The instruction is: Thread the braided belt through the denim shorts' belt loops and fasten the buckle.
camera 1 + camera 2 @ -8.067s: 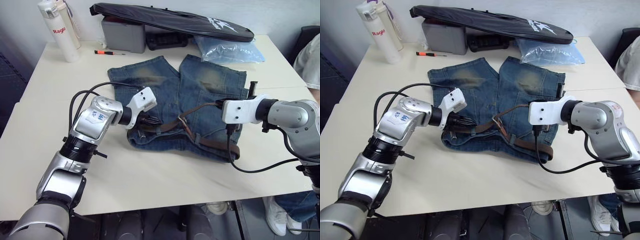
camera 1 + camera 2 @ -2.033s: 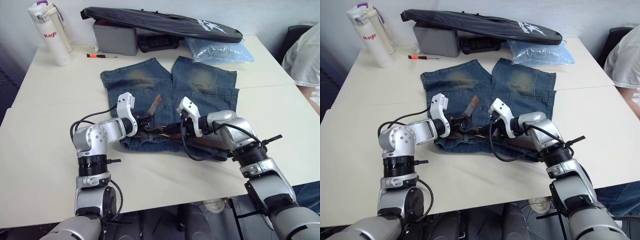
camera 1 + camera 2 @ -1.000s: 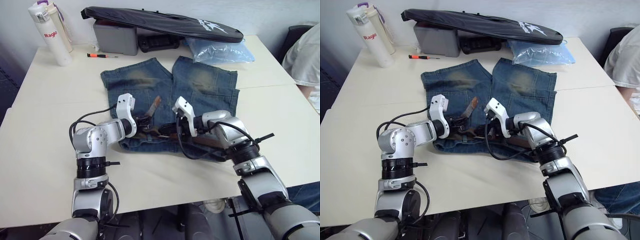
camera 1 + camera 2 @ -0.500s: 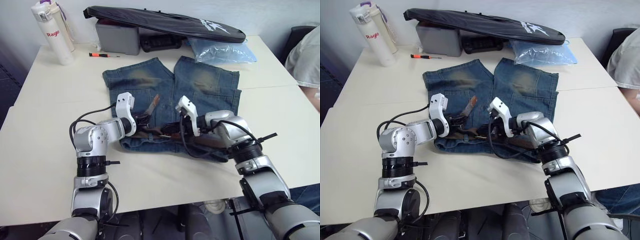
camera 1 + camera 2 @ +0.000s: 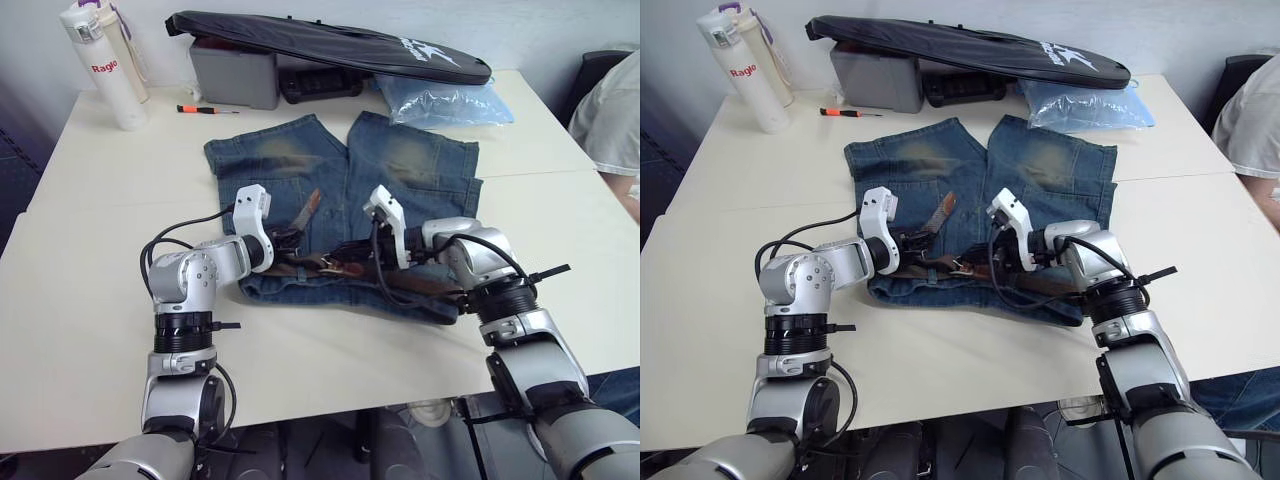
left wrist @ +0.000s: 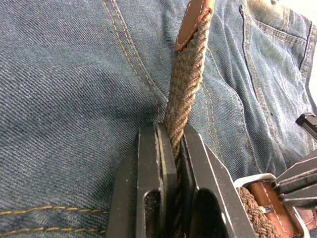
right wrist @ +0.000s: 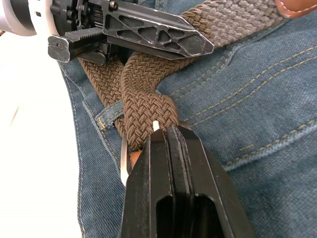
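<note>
The shorts [image 5: 345, 200] are laid flat on the worktop [image 5: 90, 290], waistband at the near edge and legs pointing toward a grey box [image 5: 235, 75] and a black bag [image 5: 330, 45] at the back. The belt [image 5: 1035, 283] is run along the waistband, and its free, leather-tipped end [image 5: 938, 213] is raised off the denim over the shorts' left leg.

The left gripper [image 5: 288, 243] is seen at the waistband's left part, its fingers [image 6: 158, 168] clamped on the free end of the belt just below the raised tip. The right gripper [image 5: 345, 254] is seen just right of it near the middle of the waistband — its fingers [image 7: 171, 173] are pressed together on the belt where the braid folds over at the buckle [image 6: 257, 196]. The two grippers are nearly touching.

A white bottle [image 5: 100, 65] and a small screwdriver [image 5: 205, 108] are left beyond the shorts' left leg, a pale blue plastic bag [image 5: 445, 100] beyond the right leg.
</note>
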